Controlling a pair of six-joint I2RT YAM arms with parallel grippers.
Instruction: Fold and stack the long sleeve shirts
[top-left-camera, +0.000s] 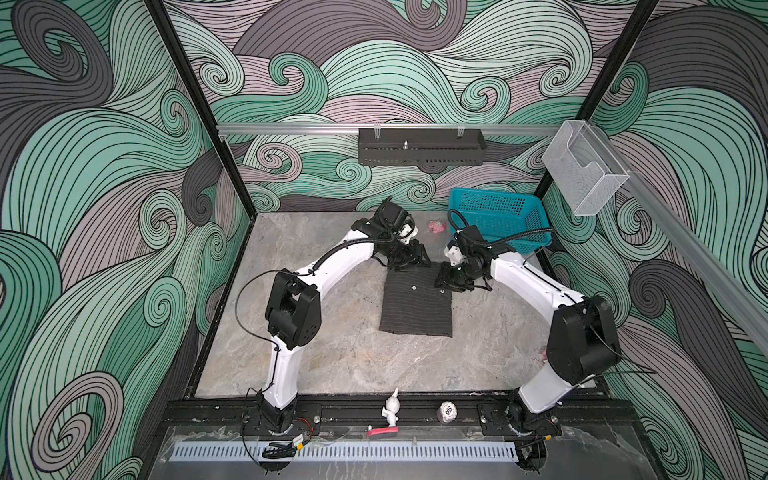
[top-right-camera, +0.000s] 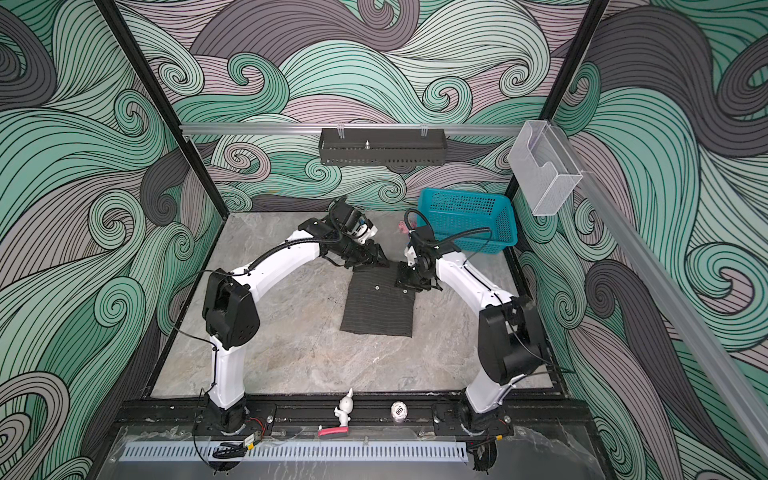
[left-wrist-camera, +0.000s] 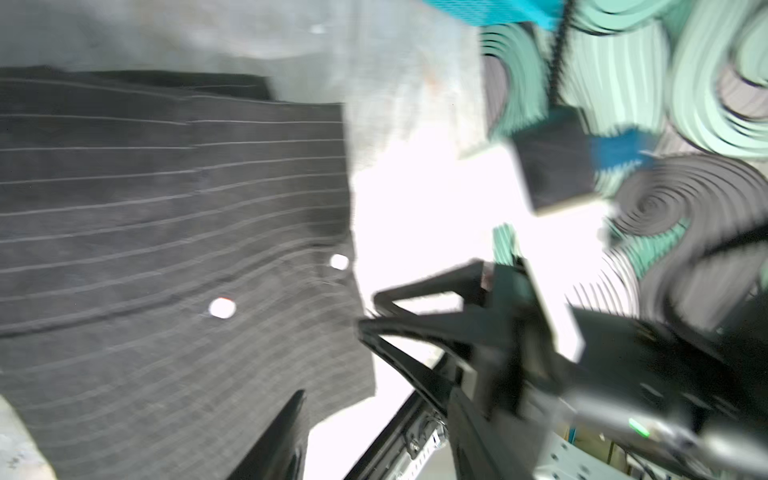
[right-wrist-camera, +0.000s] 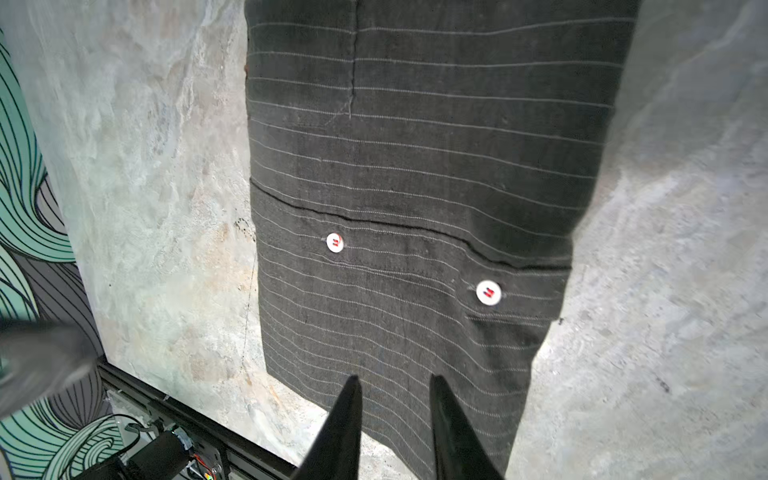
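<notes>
One long sleeve shirt (top-left-camera: 415, 307) (top-right-camera: 378, 307), dark with thin pale pinstripes, lies folded into a flat rectangle in the middle of the table. Two white buttons (right-wrist-camera: 335, 242) show near its far edge. My left gripper (top-left-camera: 415, 259) (top-right-camera: 374, 259) hovers open at the shirt's far left corner. In the blurred left wrist view the shirt (left-wrist-camera: 166, 208) is beside my left gripper (left-wrist-camera: 374, 415), with bright table in the gap. My right gripper (top-left-camera: 451, 282) (top-right-camera: 409, 280) is open at the far right corner. Its fingertips (right-wrist-camera: 353, 380) stand apart over the shirt (right-wrist-camera: 415, 166), gripper (right-wrist-camera: 394, 380) empty.
A teal basket (top-left-camera: 498, 216) (top-right-camera: 467, 218) stands at the back right, behind the right arm. A small pink object (top-left-camera: 436, 226) lies next to it. A white figurine (top-left-camera: 390, 409) and a small ball (top-left-camera: 446, 411) sit on the front rail. A black shelf (top-left-camera: 419, 145) hangs on the back wall.
</notes>
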